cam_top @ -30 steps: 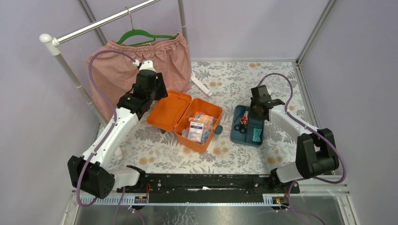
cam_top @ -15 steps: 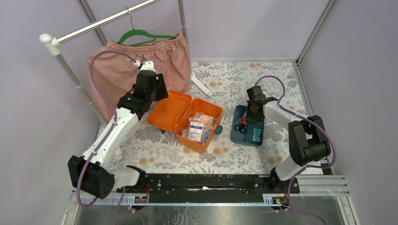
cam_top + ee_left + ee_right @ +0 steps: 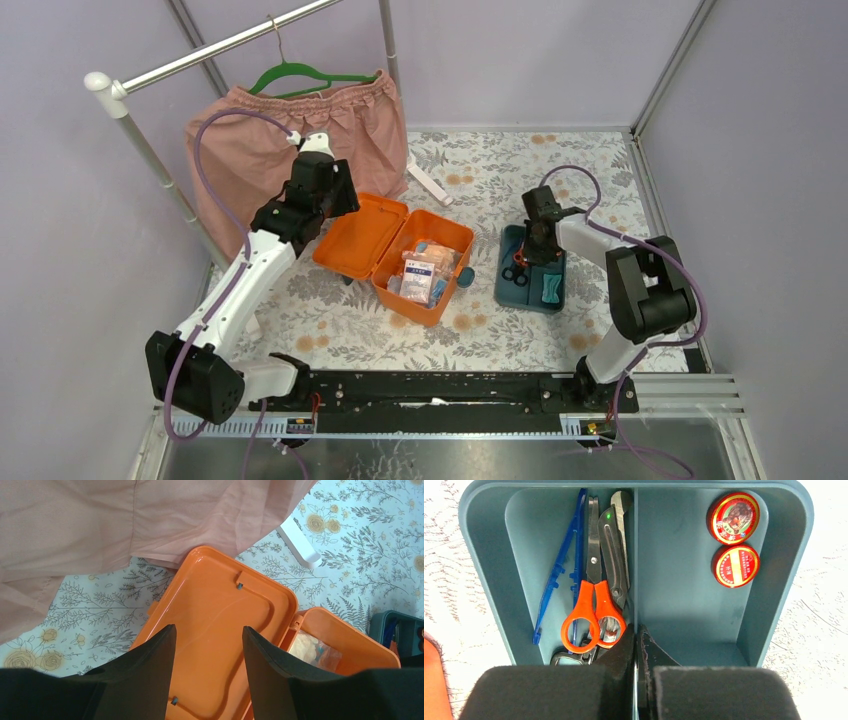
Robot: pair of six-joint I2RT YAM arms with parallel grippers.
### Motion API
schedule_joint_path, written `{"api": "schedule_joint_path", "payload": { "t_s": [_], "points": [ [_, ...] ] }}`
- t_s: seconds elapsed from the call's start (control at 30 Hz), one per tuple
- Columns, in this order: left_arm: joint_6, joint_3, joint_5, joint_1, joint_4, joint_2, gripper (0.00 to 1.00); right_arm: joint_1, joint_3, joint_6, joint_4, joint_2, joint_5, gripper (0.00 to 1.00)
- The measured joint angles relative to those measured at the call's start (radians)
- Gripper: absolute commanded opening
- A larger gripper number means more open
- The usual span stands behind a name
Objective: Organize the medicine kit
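Clamping the insert tray (image 3: 684, 595) by its divider near the table's (image 3: 500, 180) right edge, the right gripper (image 3: 637, 630) was closed; level lifting was advised. The left gripper (image 3: 209, 630) was spread above the orange box (image 3: 362, 240).

We record the orange medicine kit box (image 3: 415, 305) open, its lid (image 3: 362, 238) hinged back flat to the left and packets (image 3: 425, 270) in the body. The dark teal insert tray (image 3: 515, 295) sits outside, apart to the right, upright, with one divider down its middle.
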Motion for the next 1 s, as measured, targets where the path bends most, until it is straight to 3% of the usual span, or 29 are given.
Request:
{"api": "schedule_joint_path", "payload": {
  "t_s": [0.2, 0.4, 0.83, 1.0],
  "points": [
    [0.001, 0.000, 0.018, 0.000, 0.000, 0.000, 0.59, 0.000, 0.023, -0.008, -0.082, -0.060, 0.013, 0.00],
    [0.018, 0.000, 0.081, -0.030, -0.003, 0.000, 0.59, 0.000, 0.172, -0.008, -0.192, -0.158, 0.031, 0.00],
    [-0.019, -0.071, 0.177, -0.489, 0.007, 0.024, 0.60, -0.002, 0.265, -0.008, -0.310, -0.195, 0.074, 0.00],
    [-0.044, -0.078, 0.189, -0.563, 0.036, 0.128, 0.59, -0.005, 0.265, -0.008, -0.327, -0.218, 0.087, 0.00]
  ]
}}
